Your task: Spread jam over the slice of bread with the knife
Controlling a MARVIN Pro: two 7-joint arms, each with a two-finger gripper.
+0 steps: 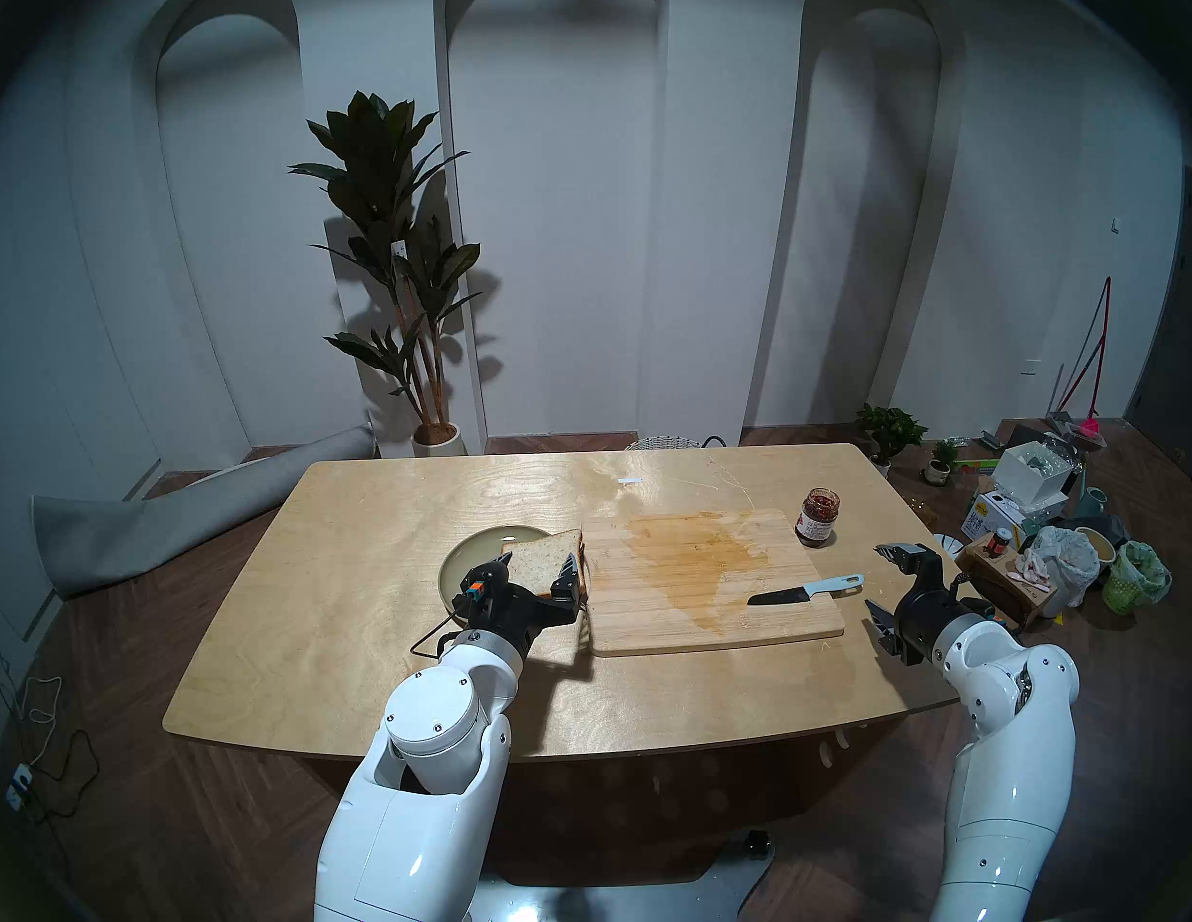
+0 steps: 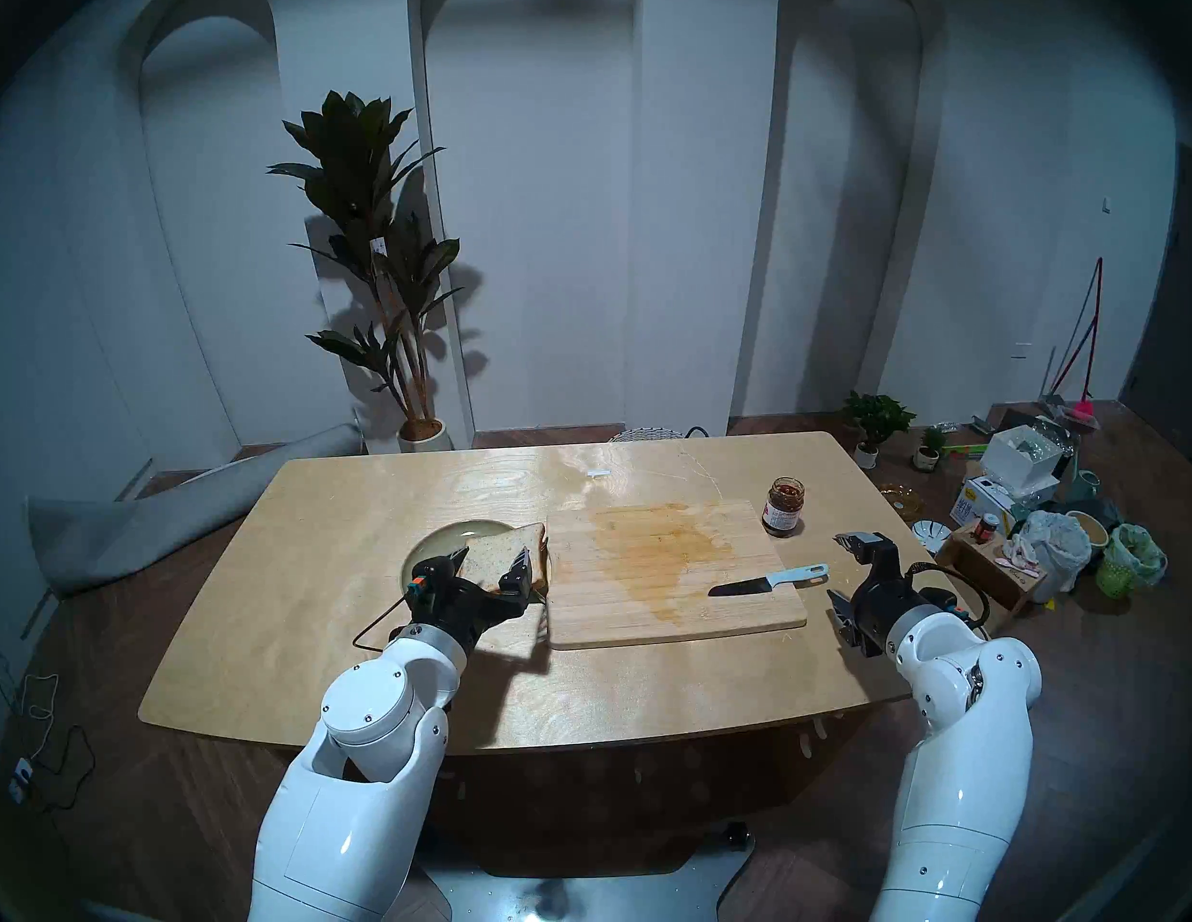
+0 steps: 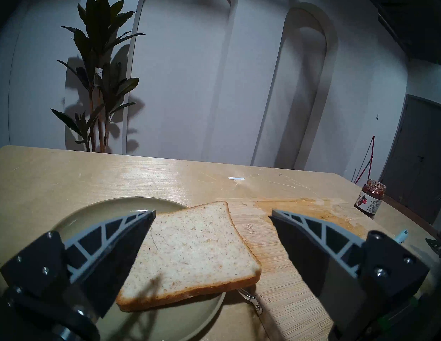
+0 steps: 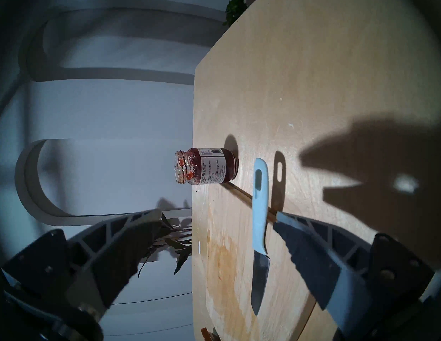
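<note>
The pale rounded plywood surface [image 1: 394,568] carries a rectangular light bamboo cutting board [image 1: 706,568], stained amber across its middle, set toward the right half. At the board's left edge a round grey-green ceramic plate [image 1: 470,551] is found, and on it the square, pale, brown-speckled slice of bread [image 3: 192,249], one corner overhanging onto the board. The left gripper [image 1: 537,571] hovers over the slice with its jaws spread wide and nothing between them.

Beyond the board's far right corner stands the small round clear-glass jar of lumpy red jam [image 1: 817,517], lidless (white label facing the robot). The small knife [image 1: 806,591], dark pointed blade and pale blue-grey handle, lies flat near the board's right edge. Its long axis runs roughly along the surface's width: tip toward the board's centre, holed handle end just past the edge, toward the right gripper [image 1: 886,585]. That gripper is spread wide and empty, just beside the handle and much the nearer one, so the pick-up is judged to fall to it.
</note>
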